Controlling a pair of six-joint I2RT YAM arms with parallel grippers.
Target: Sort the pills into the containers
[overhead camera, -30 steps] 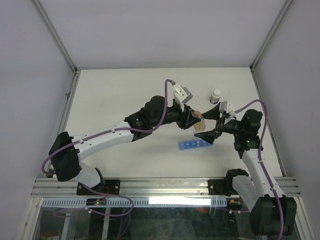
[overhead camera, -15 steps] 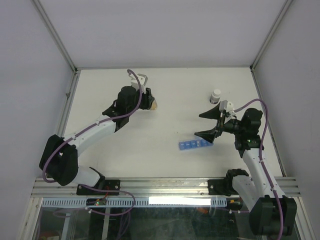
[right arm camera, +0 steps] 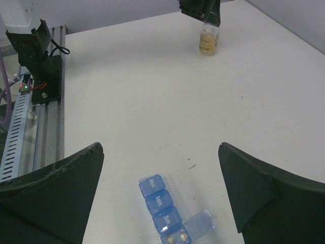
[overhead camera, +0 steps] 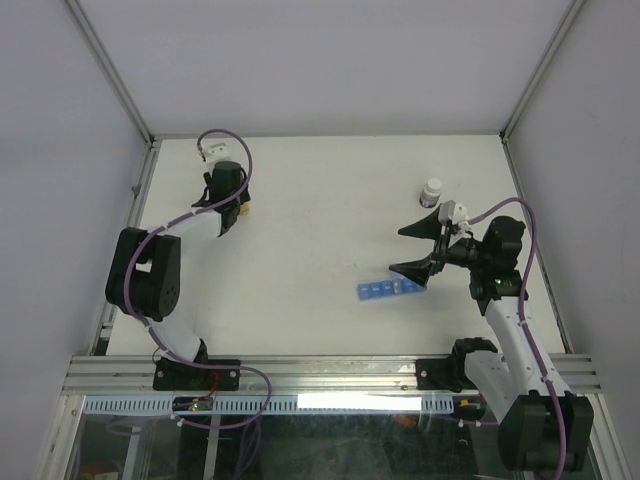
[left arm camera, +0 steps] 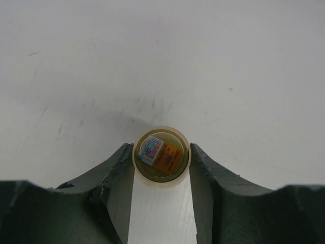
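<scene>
My left gripper [overhead camera: 235, 204] is at the far left of the table, shut on a small clear jar [left arm camera: 161, 155] that holds tan pills [right arm camera: 208, 43]. In the right wrist view the jar [right arm camera: 208, 38] is upright at table level under the left gripper [right arm camera: 201, 9]. The blue pill organizer, the containers [overhead camera: 390, 290], lies at the right centre. One of its middle lids is flipped open, with two pills [right arm camera: 175, 237] in that compartment. My right gripper [overhead camera: 415, 250] hangs open just above and behind the organizer [right arm camera: 161, 203], with nothing between its fingers [right arm camera: 61, 188].
A small white-capped bottle [overhead camera: 431, 192] stands behind the right gripper. A metal rail with the arm bases [overhead camera: 330, 372] runs along the near edge. White walls close in the table on the left, back and right.
The left arm has swung from over the organizer to the far left of the table, taking the jar with it. The right arm and the organizer have not moved.
</scene>
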